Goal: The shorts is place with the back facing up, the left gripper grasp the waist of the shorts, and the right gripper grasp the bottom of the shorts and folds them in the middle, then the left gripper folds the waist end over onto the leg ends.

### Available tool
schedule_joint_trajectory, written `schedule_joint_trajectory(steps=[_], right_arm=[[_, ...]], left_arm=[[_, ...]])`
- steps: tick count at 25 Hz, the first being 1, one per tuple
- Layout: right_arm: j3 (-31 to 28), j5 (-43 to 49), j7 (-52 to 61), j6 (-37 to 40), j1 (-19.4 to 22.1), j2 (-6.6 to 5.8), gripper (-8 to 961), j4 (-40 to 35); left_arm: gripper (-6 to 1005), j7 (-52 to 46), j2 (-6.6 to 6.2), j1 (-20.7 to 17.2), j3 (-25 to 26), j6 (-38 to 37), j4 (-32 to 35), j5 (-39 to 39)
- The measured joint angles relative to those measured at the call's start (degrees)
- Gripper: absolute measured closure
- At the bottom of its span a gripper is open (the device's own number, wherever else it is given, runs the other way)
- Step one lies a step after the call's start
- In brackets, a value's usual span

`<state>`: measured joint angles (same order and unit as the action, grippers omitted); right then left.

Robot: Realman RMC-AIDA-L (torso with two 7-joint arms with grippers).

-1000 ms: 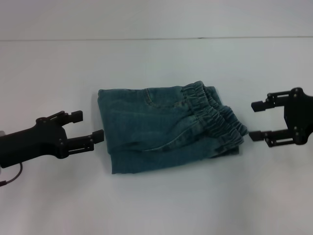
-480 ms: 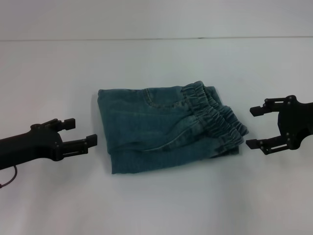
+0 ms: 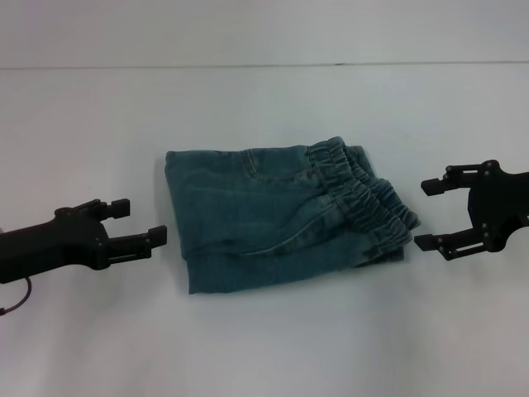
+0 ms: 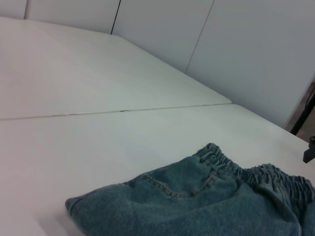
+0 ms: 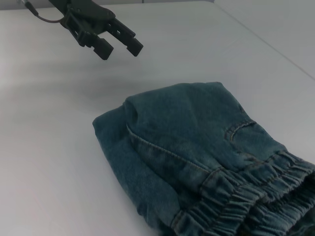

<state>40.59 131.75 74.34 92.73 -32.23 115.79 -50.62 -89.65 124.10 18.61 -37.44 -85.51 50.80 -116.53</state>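
Note:
The blue denim shorts [image 3: 273,219] lie folded into a compact rectangle in the middle of the white table. The ruffled waist [image 3: 372,198] lies on top at the right end, and the leg ends under it are mostly hidden. My left gripper [image 3: 145,220] hovers open just left of the folded edge, holding nothing. My right gripper [image 3: 423,213] stands open just right of the waist, also holding nothing. The left wrist view shows the shorts [image 4: 197,201] and waist [image 4: 256,174]. In the right wrist view I see the shorts [image 5: 197,147], the waist [image 5: 246,201] and the left gripper [image 5: 121,50] beyond.
The white table [image 3: 264,331] stretches all around the shorts. A thin seam [image 3: 248,66] runs across it at the back, with the table's far edge and wall panels [image 4: 256,44] beyond.
The left gripper has drawn back to the left, away from the shorts' folded edge. The right gripper has shifted slightly left and down. The shorts lie unchanged.

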Motion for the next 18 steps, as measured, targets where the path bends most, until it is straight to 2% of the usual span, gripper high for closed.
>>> schedule_joint_trajectory(steps=[18], right_arm=[[0.0,0.0,0.2,-0.8,0.3,0.06,68,0.0]], left_arm=[[51,-0.7,-0.08,0.4,0.0,-0.5,0.0,0.0]])
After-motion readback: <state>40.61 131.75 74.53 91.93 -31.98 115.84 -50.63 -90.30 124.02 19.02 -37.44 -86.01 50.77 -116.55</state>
